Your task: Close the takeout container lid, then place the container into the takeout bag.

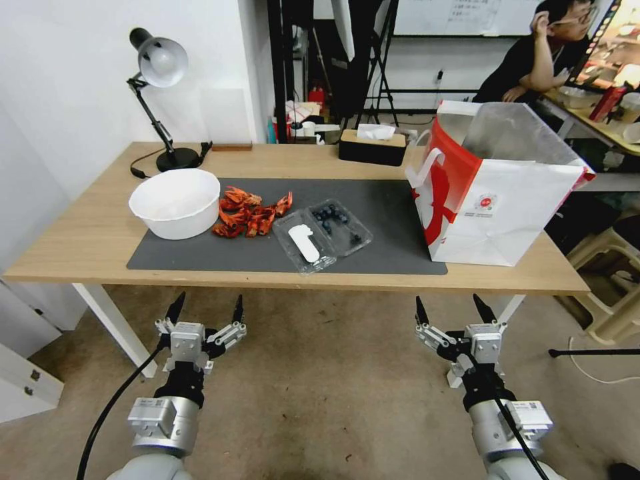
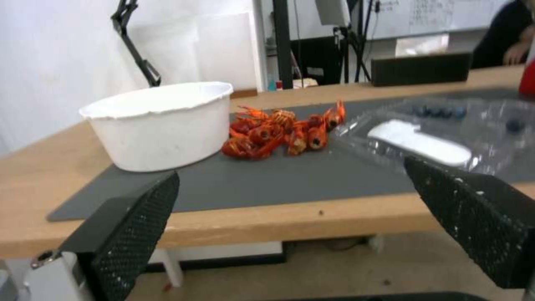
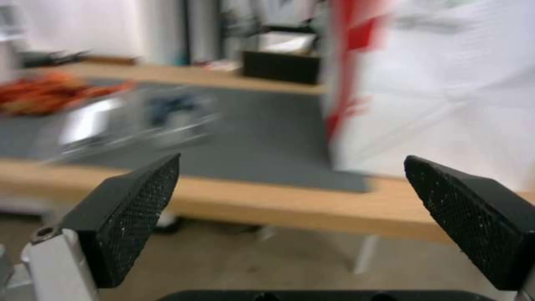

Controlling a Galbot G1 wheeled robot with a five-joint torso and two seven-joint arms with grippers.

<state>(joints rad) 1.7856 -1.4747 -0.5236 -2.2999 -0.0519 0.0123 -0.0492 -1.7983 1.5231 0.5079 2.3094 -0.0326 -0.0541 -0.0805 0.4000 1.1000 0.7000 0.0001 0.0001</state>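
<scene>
The clear takeout container [image 1: 323, 235] lies open flat on the dark mat, its two halves side by side. The lid [image 1: 304, 247] with the white sticker is the near half; the far half [image 1: 340, 225] holds dark blue berries. The lid [image 2: 418, 140] and berries also show in the left wrist view, and the container [image 3: 133, 121] is blurred in the right wrist view. The white and red takeout bag [image 1: 497, 193] stands open at the table's right end, its side [image 3: 434, 96] close in the right wrist view. My left gripper [image 1: 206, 309] and right gripper [image 1: 453, 309] are open in front of the table's front edge, above table height, holding nothing.
A large white bowl [image 1: 175, 202] and a pile of red crayfish [image 1: 250, 213] sit left of the container. A black tissue box [image 1: 372, 147] and a desk lamp [image 1: 160, 100] stand at the back. A stool [image 1: 610, 280] is right of the table.
</scene>
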